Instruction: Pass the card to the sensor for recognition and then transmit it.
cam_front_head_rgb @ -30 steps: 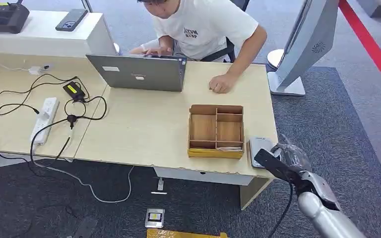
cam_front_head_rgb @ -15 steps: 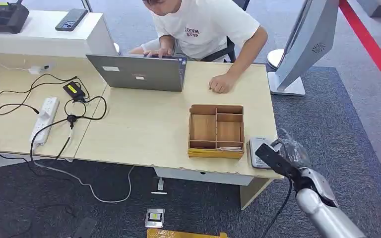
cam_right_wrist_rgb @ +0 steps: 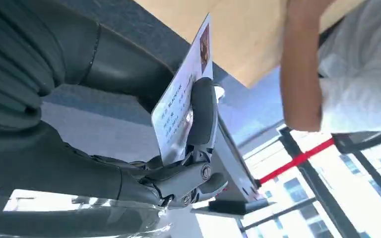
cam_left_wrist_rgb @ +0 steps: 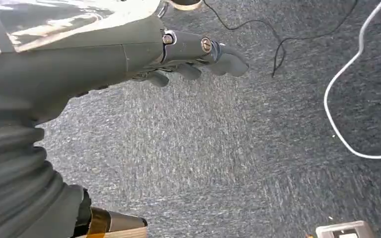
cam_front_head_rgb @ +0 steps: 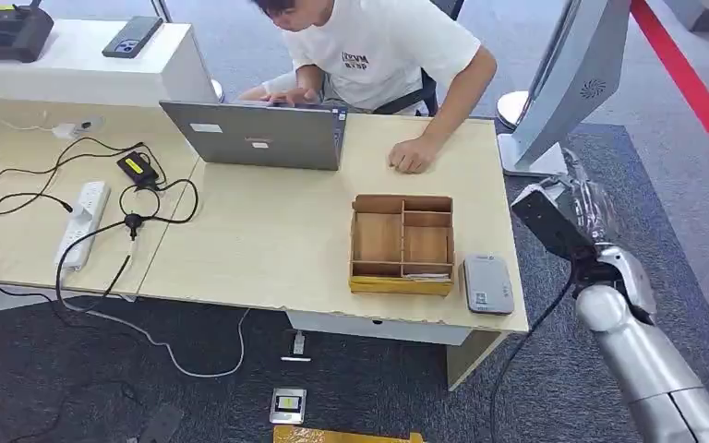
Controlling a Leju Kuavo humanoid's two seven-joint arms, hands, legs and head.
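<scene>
My right hand (cam_front_head_rgb: 565, 220) is raised off the table's right edge, level with the wooden box. In the right wrist view it pinches a white ID card (cam_right_wrist_rgb: 180, 101) with a small photo and printed text between the thumb and a dark finger (cam_right_wrist_rgb: 202, 111). The grey card sensor (cam_front_head_rgb: 487, 284) lies flat at the front right corner of the table (cam_front_head_rgb: 268, 231), uncovered, nearer to me than the hand. My left hand (cam_left_wrist_rgb: 193, 54) hangs over the grey carpet with nothing in it.
A wooden compartment box (cam_front_head_rgb: 402, 243) sits left of the sensor. A person in a white shirt (cam_front_head_rgb: 378, 46) leans over a laptop (cam_front_head_rgb: 258, 135), one hand (cam_front_head_rgb: 412, 155) on the table. A white kiosk stand (cam_front_head_rgb: 563, 83) rises at the right. Power strip and cables (cam_front_head_rgb: 83, 221) lie at the left.
My right hand has lifted with the card from over the sensor and moved up and away toward the far right; the sensor is now uncovered. The person has shifted slightly.
</scene>
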